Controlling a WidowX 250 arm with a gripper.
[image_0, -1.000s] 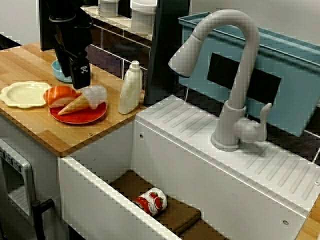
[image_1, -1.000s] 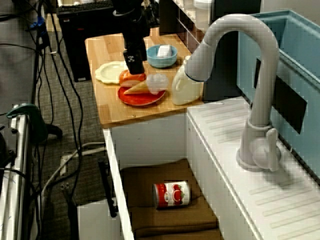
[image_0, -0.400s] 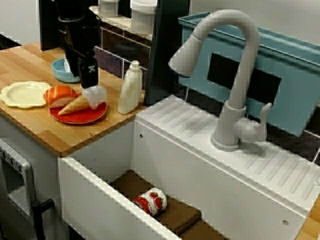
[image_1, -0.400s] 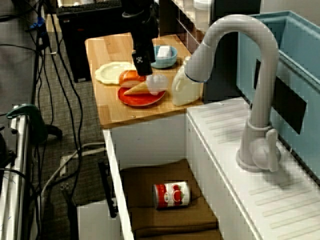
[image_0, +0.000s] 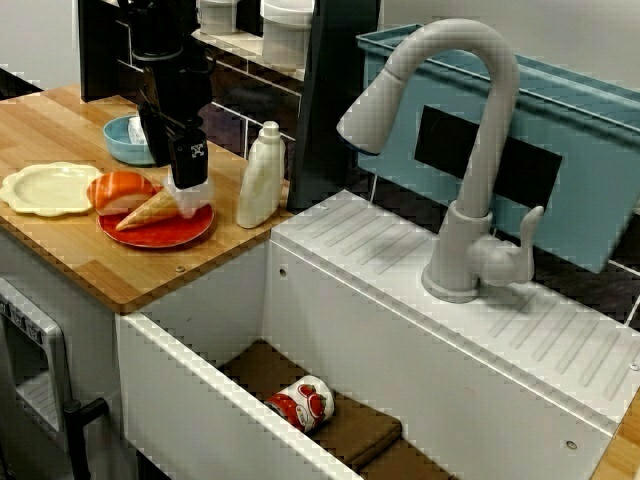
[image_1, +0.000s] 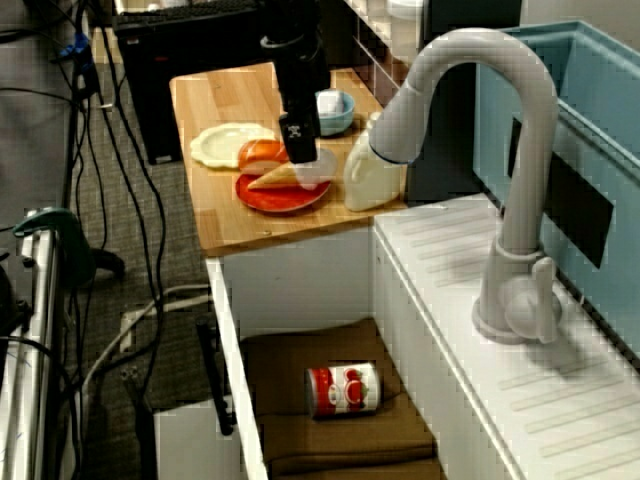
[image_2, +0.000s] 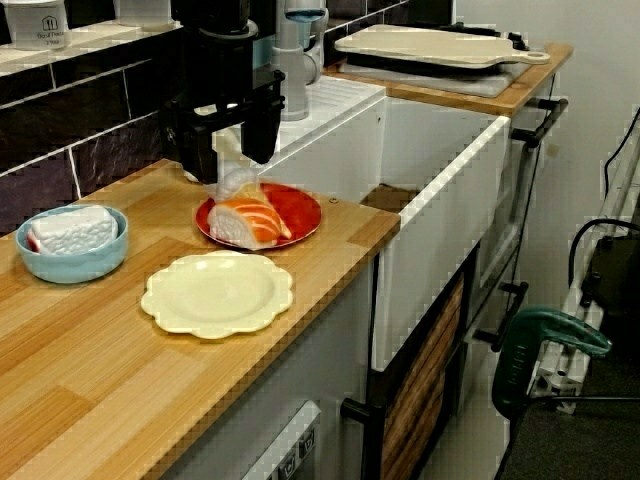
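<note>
One tan ice-cream cone (image_0: 150, 209) lies sideways, its top seemingly whitish

Wooden worktop (image_0: 95, 255) pictured beside a white sink (image_0: 190, 390). A red plate (image_0: 160, 228) is set near the front edge, a pale yellow plate (image_0: 45, 188) just beside it away from the sink, a blue bowl (image_0: 125, 143) by the back edge, and a white bottle (image_0: 262, 178) at the sink-side edge.
</note>
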